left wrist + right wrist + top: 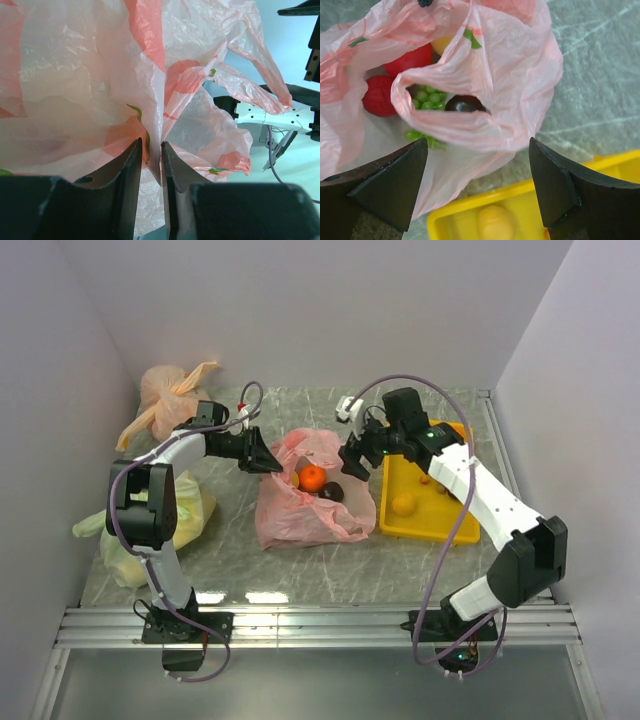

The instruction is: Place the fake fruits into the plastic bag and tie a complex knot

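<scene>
The pink plastic bag (300, 510) lies open in the middle of the table with an orange fruit (313, 478) and a dark fruit (332, 492) in its mouth. My left gripper (268, 462) is nearly shut on the bag's left edge; in the left wrist view the film (100, 75) is between the fingers (131, 170). My right gripper (352, 462) is open and empty above the bag's right side. The right wrist view shows the bag (520, 75) holding red fruits (380, 95), green grapes (425, 97) and a dark plum (465, 104). No knot shows.
A yellow tray (440, 525) with yellow and orange fruits stands right of the bag; its corner shows in the right wrist view (470, 220). An orange-peach tied bag (170, 390) sits at the back left. A yellow-green bag (195, 515) lies by the left arm.
</scene>
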Action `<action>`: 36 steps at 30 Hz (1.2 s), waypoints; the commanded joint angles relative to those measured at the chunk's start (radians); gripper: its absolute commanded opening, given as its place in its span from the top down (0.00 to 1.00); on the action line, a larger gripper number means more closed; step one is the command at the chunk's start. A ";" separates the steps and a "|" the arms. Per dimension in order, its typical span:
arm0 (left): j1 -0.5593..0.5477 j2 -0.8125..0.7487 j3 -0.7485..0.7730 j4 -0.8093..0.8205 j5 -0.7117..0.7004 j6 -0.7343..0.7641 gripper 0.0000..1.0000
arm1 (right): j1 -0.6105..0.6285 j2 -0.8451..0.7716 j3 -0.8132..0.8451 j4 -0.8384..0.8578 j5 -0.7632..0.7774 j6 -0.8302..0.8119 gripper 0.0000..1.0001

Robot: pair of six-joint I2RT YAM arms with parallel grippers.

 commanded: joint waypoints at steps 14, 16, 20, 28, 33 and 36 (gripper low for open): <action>0.039 -0.181 0.072 -0.117 -0.090 0.250 0.37 | 0.055 0.105 0.184 0.007 -0.099 0.143 1.00; 0.048 -0.300 0.042 -0.100 -0.117 0.331 0.25 | 0.053 0.091 0.187 -0.023 -0.114 0.226 1.00; 0.040 -0.474 0.009 -0.121 -0.110 0.496 0.01 | 0.052 0.077 0.149 -0.033 -0.134 0.325 1.00; -0.387 -0.715 -0.106 -0.273 -0.384 1.053 0.09 | -0.023 0.141 0.142 -0.008 -0.160 0.492 1.00; -0.621 -0.670 -0.114 -0.238 -0.506 1.227 0.17 | -0.042 0.169 0.142 0.013 -0.142 0.504 1.00; -0.710 -0.624 -0.083 -0.241 -0.530 1.302 0.21 | -0.046 0.180 0.146 0.010 -0.152 0.509 1.00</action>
